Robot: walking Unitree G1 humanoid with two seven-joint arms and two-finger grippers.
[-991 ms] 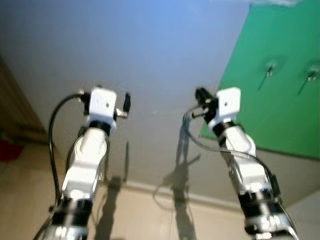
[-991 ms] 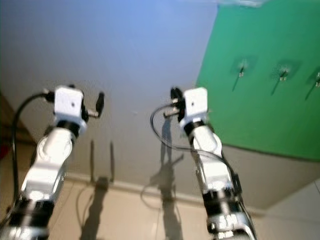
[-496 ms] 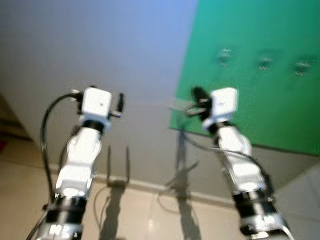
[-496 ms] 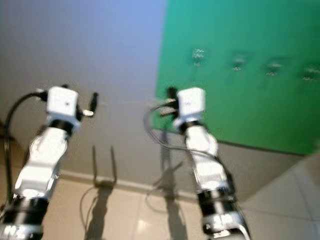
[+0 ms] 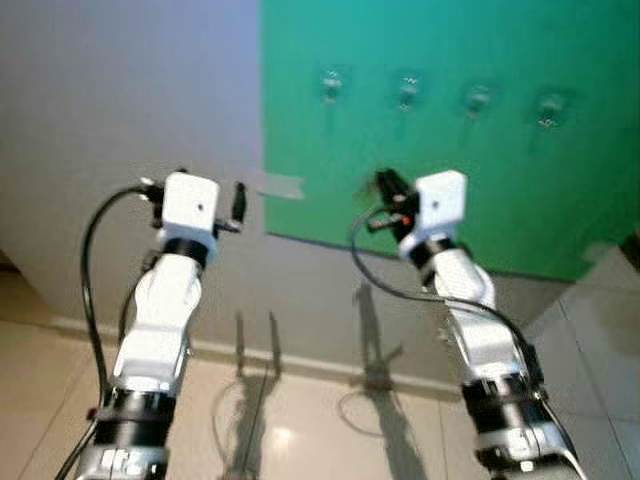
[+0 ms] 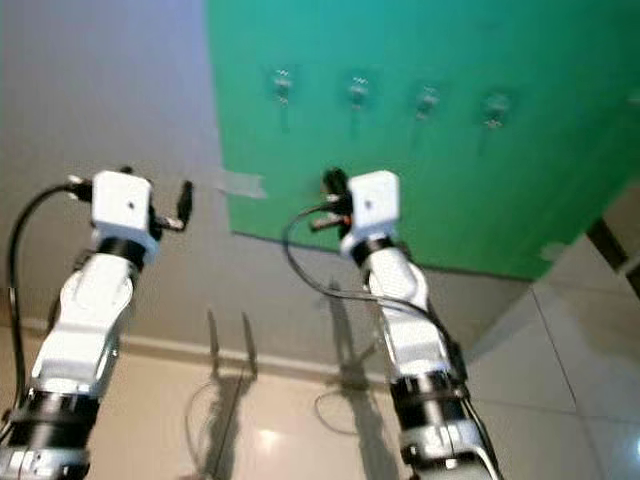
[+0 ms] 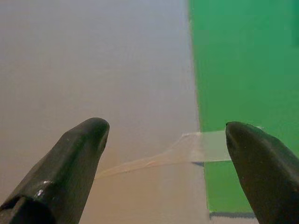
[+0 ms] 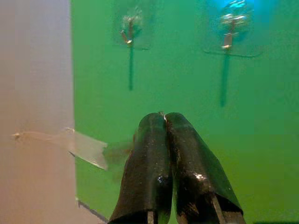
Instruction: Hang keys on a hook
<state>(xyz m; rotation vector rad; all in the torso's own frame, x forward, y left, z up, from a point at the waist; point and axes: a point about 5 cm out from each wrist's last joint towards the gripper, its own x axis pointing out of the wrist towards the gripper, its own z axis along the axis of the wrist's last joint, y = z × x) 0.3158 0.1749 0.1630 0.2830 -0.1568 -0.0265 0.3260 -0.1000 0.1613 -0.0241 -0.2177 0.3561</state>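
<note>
A green sheet [image 5: 450, 160] is fixed to the grey wall, and several clear stick-on hooks run along its top, such as one hook [image 5: 331, 85] and its neighbour [image 5: 407, 90]. My right gripper [image 5: 385, 185] is raised in front of the sheet, below the hooks and apart from them. In the right wrist view its fingers [image 8: 154, 158] are shut, with a thin sliver of metal [image 8: 162, 113] pinched at the tips; the rest of the keys is hidden. Two hooks [image 8: 130, 29] sit above the tips. My left gripper [image 7: 166, 126] is open and holds nothing, facing the sheet's left edge.
A strip of clear tape [image 5: 278, 185] holds the sheet's left edge to the grey wall [image 5: 120, 100]. Beige floor tiles [image 5: 300, 430] meet the wall at a skirting line. A dark object [image 5: 632, 250] sits at the far right edge.
The whole view has swung right, so the green sheet now lies ahead with several hooks in sight. Both arms keep the same raised pose.
</note>
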